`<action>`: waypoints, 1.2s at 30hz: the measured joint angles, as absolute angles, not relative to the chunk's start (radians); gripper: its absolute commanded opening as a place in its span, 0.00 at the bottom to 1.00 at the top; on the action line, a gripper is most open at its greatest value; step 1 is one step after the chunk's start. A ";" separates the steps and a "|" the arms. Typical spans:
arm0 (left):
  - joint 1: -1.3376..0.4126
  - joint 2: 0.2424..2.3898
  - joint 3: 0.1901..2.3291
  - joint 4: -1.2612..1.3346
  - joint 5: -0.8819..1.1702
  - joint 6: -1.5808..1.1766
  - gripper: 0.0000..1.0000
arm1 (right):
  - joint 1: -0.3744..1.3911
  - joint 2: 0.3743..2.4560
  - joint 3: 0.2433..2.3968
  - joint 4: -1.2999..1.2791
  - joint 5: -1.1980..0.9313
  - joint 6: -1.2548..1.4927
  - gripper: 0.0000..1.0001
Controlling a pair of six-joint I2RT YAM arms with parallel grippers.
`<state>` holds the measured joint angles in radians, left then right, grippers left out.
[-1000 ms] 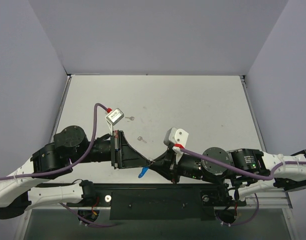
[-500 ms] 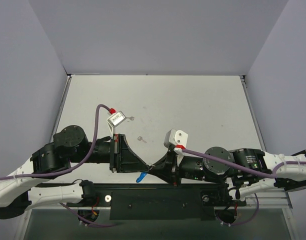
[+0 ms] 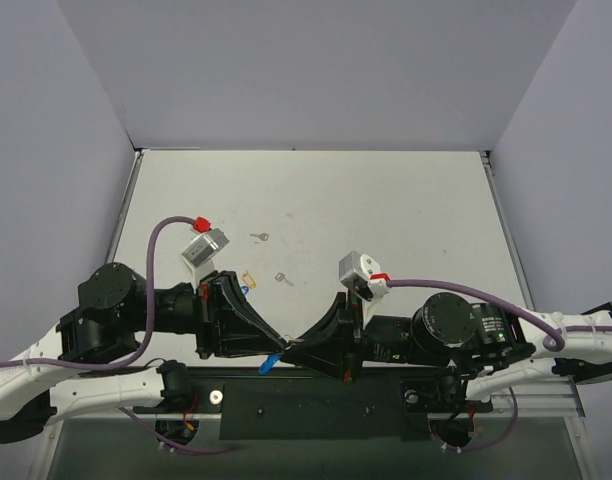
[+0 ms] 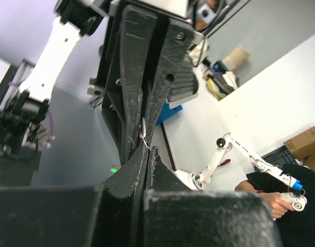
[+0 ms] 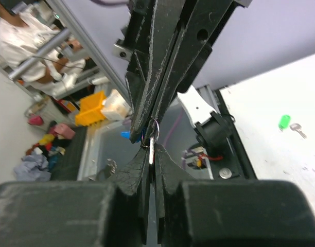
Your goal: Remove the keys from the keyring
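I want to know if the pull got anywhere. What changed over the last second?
The left claw and right claw, joined tip to tip, moved left and toward the near edge, carrying the blue tag along. The left arm drew back left, uncovering a yellow tag. Unchanged: both claws shut on the ring, and the loose keys lie where they were.

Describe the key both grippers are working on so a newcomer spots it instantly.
Go to the table's near edge, where the left gripper and right gripper meet tip to tip. The blue-tagged key juts out just beside the tips; the other keys lie loose farther back.
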<state>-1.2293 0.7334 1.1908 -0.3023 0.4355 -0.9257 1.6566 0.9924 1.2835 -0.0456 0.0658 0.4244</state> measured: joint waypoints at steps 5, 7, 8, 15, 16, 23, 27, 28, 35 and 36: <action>-1.232 0.662 1.043 -0.030 0.427 -0.964 0.00 | 1.657 0.993 1.259 0.067 0.041 0.475 0.00; -1.234 0.640 0.982 0.079 0.418 -0.989 0.00 | 1.655 0.993 1.245 0.109 0.037 0.492 0.00; -1.236 0.634 0.958 0.126 0.413 -0.997 0.00 | 1.655 0.993 1.239 0.125 0.036 0.500 0.00; -1.244 0.612 0.831 0.460 0.380 -1.044 0.00 | 1.650 1.022 1.219 0.297 0.011 0.574 0.00; -1.246 0.612 0.821 0.505 0.379 -1.047 0.00 | 1.649 1.031 1.218 0.326 0.006 0.585 0.00; -1.260 0.651 0.743 0.855 0.376 -1.081 0.00 | 1.649 1.092 1.206 0.533 -0.030 0.683 0.00; -1.262 0.682 0.749 0.957 0.410 -1.079 0.00 | 1.650 1.130 1.202 0.640 -0.057 0.746 0.00; -1.262 0.688 0.755 0.967 0.420 -1.079 0.00 | 1.650 1.139 1.202 0.662 -0.064 0.760 0.00; -1.262 0.717 0.838 0.965 0.503 -1.025 0.00 | 1.657 1.214 1.202 0.855 -0.113 0.864 0.00; -1.263 0.710 0.856 0.930 0.501 -0.995 0.00 | 1.657 1.222 1.202 0.879 -0.113 0.875 0.00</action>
<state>-1.2629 0.7105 0.8558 0.9298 0.5014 -0.9951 1.6569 1.2224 1.2018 0.8791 -0.1131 0.8753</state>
